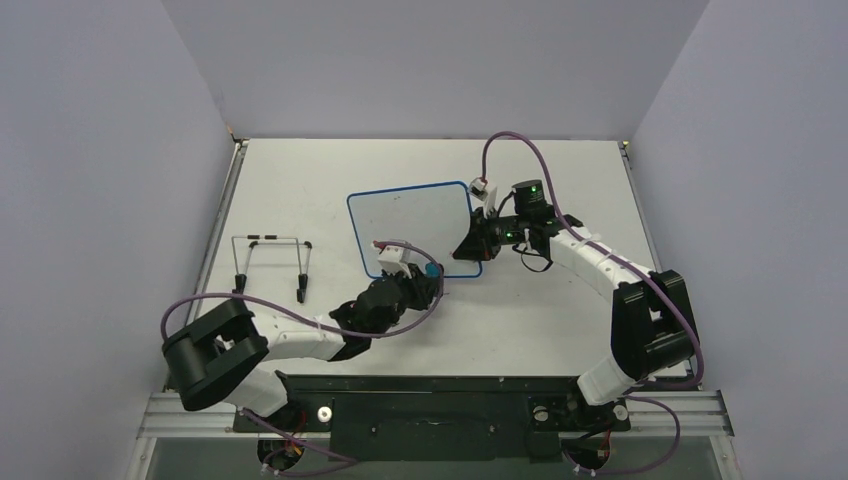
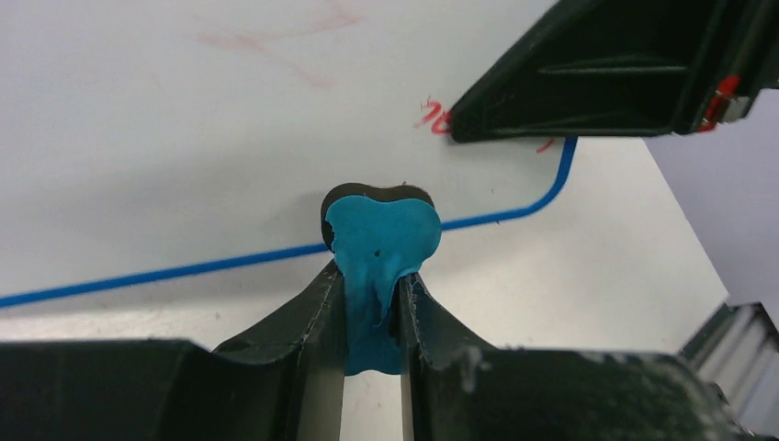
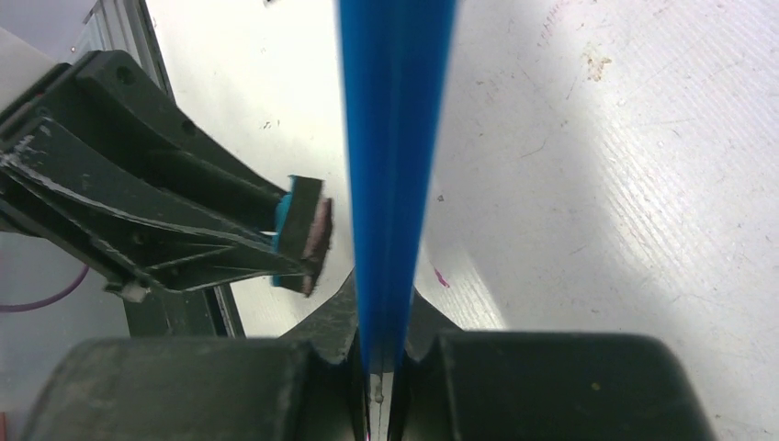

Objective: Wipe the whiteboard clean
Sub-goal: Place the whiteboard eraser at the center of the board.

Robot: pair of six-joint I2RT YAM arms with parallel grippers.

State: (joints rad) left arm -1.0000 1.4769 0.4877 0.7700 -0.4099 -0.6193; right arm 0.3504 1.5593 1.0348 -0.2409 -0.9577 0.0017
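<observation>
**Whiteboard pinched at its corner, eraser at its near edge**

The whiteboard [image 1: 405, 225] lies in the middle of the bench [image 1: 560, 320], a bit toward the far edge. It is white with a thin blue rim. Faint, smeared red marks [image 2: 276, 41] show on it, and there is a bit more red writing by the near right corner. None of it can be read.

The right gripper [image 1: 470, 248] is closed on the blue rim at that near right corner. The left gripper [image 2: 372, 303] is squeezing a blue and black eraser [image 2: 381, 239]. The eraser's head sits over the board's near edge, close to the same corner. I cannot tell if it touches the board.

The bench is white with small scuffs and stains. A thin wire stand [image 1: 270, 262] is near its left edge. Pale purple walls [image 1: 100, 150] stand on three sides.
</observation>
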